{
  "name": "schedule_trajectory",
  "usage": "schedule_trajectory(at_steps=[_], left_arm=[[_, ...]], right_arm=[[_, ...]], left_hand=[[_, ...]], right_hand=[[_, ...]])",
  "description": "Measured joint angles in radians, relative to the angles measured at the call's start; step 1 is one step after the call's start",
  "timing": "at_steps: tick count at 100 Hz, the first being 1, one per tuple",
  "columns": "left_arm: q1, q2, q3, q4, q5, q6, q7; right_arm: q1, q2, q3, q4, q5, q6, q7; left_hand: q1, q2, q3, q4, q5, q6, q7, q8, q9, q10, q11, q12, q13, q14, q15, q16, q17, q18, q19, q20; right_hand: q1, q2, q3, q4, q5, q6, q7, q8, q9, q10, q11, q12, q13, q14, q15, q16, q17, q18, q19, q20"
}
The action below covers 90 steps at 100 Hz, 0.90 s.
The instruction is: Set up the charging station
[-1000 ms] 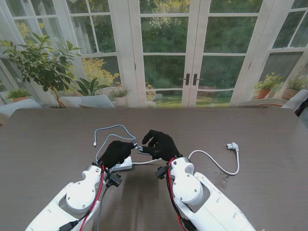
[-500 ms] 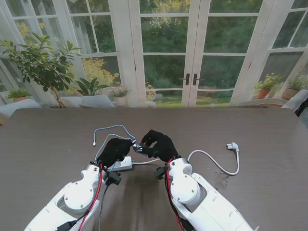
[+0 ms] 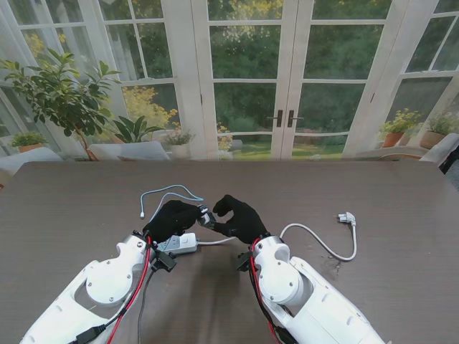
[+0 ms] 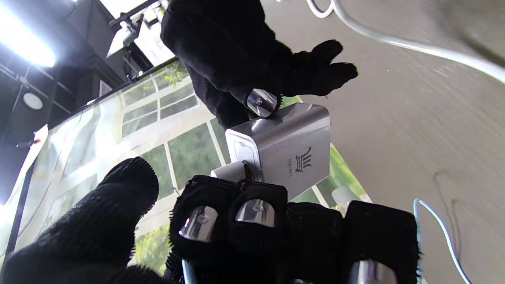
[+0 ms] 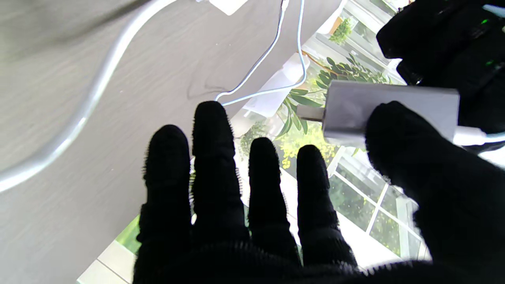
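A silver charger block [image 3: 205, 215] hangs above the table between my two black-gloved hands. My left hand [image 3: 172, 217] is shut on the charger [image 4: 292, 146], its fingertips [image 4: 236, 221] clamped at the end where a white cable leaves it. My right hand [image 3: 242, 216] has only its thumb [image 5: 398, 130] resting on the charger [image 5: 418, 100]; its four fingers stand straight and spread, holding nothing. The charger's metal prongs [image 5: 309, 113] point away from the left hand. A white power strip [image 3: 183, 244] lies on the table under my left wrist.
A thin pale-blue cable [image 3: 166, 190] loops on the table beyond the left hand. A thick white cord [image 3: 323, 244] curves right from the power strip to a plug [image 3: 346, 217]. The dark wooden table [image 3: 373, 186] ends at glass doors.
The left hand has risen a little and the right hand has sunk slightly. The left hand has stayed closed around the charger's cable end, and the right hand's fingers have opened off it.
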Motion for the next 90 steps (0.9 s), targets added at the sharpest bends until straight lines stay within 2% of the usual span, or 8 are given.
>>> schedule_trajectory(at_steps=[10, 19, 34, 51, 61, 71, 84, 90], left_arm=[[0.004, 0.011, -0.016, -0.014, 0.015, 0.016, -0.025], [0.007, 0.019, -0.03, -0.024, 0.019, 0.03, -0.056], [0.01, 0.032, -0.046, -0.033, 0.014, 0.043, -0.109], [0.01, 0.042, -0.054, -0.043, 0.02, 0.058, -0.131], [0.011, 0.047, -0.059, -0.047, 0.021, 0.06, -0.155], [0.01, 0.052, -0.065, -0.049, 0.032, 0.06, -0.17], [0.01, 0.058, -0.073, -0.054, 0.036, 0.065, -0.195], [0.01, 0.061, -0.077, -0.057, 0.036, 0.068, -0.207]], right_arm=[[0.0, 0.009, 0.003, -0.017, -0.013, 0.012, 0.01], [0.0, 0.016, 0.005, -0.029, -0.06, 0.022, 0.016], [0.003, 0.033, 0.001, -0.051, -0.099, 0.028, 0.042], [0.006, 0.051, -0.006, -0.082, -0.145, 0.029, 0.074], [0.01, 0.059, -0.014, -0.095, -0.159, 0.026, 0.1], [0.016, 0.068, -0.02, -0.11, -0.148, 0.022, 0.15], [0.027, 0.071, -0.04, -0.114, -0.158, 0.029, 0.136], [0.033, 0.07, -0.048, -0.114, -0.161, 0.04, 0.133]], left_hand=[[0.0, -0.001, 0.0, 0.0, 0.0, -0.003, 0.001, 0.0, 0.0, -0.002, 0.0, 0.0, 0.0, -0.004, 0.0, 0.0, 0.0, -0.005, 0.0, 0.0], [0.0, -0.001, -0.001, 0.0, 0.0, -0.004, 0.002, 0.0, 0.0, -0.003, 0.001, 0.0, 0.0, -0.006, 0.0, 0.0, 0.0, -0.008, 0.0, 0.0], [0.0, -0.001, -0.012, 0.0, 0.0, -0.005, 0.003, 0.0, 0.0, -0.004, 0.001, 0.0, 0.0, -0.006, 0.0, 0.0, 0.0, -0.008, 0.0, 0.0], [0.0, -0.001, -0.021, 0.0, 0.0, -0.006, 0.003, 0.0, 0.0, -0.005, 0.001, 0.0, 0.0, -0.006, 0.0, 0.0, 0.0, -0.009, 0.0, -0.003], [0.0, -0.001, -0.022, 0.0, 0.0, -0.007, 0.003, 0.0, 0.0, -0.005, 0.001, 0.0, 0.0, -0.007, 0.0, 0.0, 0.0, -0.01, 0.0, -0.011], [0.0, -0.001, -0.029, 0.0, 0.0, -0.008, 0.003, 0.0, 0.0, -0.006, 0.001, 0.0, 0.0, -0.008, 0.0, 0.0, 0.0, -0.011, 0.0, -0.013], [0.0, -0.001, -0.033, 0.0, 0.001, -0.009, 0.004, 0.0, 0.0, -0.007, 0.001, 0.0, 0.0, -0.009, 0.0, 0.0, 0.0, -0.012, 0.0, -0.015], [0.0, -0.001, -0.033, 0.0, 0.001, -0.009, 0.004, 0.0, 0.0, -0.008, 0.001, 0.0, 0.0, -0.009, 0.0, 0.0, 0.0, -0.013, 0.0, -0.018]], right_hand=[[-0.013, -0.029, -0.01, 0.0, -0.068, 0.002, 0.002, -0.01, -0.09, 0.0, -0.006, -0.015, -0.033, 0.0, 0.04, 0.0, -0.021, 0.0, 0.0, 0.021], [-0.013, -0.044, -0.01, 0.0, -0.112, 0.004, 0.0, -0.014, -0.144, -0.001, -0.001, -0.017, -0.05, -0.002, 0.075, 0.0, -0.025, -0.004, 0.001, 0.036], [-0.04, -0.104, -0.013, 0.003, -0.137, 0.004, 0.0, -0.014, -0.213, -0.001, 0.03, -0.016, -0.059, -0.014, 0.128, 0.0, -0.026, -0.019, 0.017, 0.054], [-0.077, -0.156, -0.012, -0.003, -0.186, 0.007, 0.0, -0.013, -0.274, 0.0, 0.059, 0.01, -0.059, -0.037, 0.199, 0.0, -0.018, -0.033, 0.056, 0.076], [-0.077, -0.157, -0.012, -0.003, -0.21, 0.008, 0.0, -0.011, -0.287, 0.0, 0.069, 0.019, -0.059, -0.039, 0.227, 0.0, -0.007, -0.041, 0.08, 0.09], [-0.089, -0.18, -0.011, -0.004, -0.237, 0.033, 0.0, -0.001, -0.287, 0.001, 0.069, 0.026, -0.059, -0.052, 0.253, 0.0, 0.012, -0.047, 0.096, 0.1], [-0.11, -0.207, -0.01, -0.004, -0.291, 0.1, 0.0, 0.0, -0.325, 0.017, 0.083, 0.034, -0.058, -0.056, 0.27, 0.0, 0.024, -0.048, 0.11, 0.109], [-0.112, -0.207, -0.01, -0.004, -0.3, 0.109, 0.0, 0.0, -0.335, 0.021, 0.084, 0.038, -0.058, -0.056, 0.279, 0.0, 0.027, -0.048, 0.117, 0.109]])
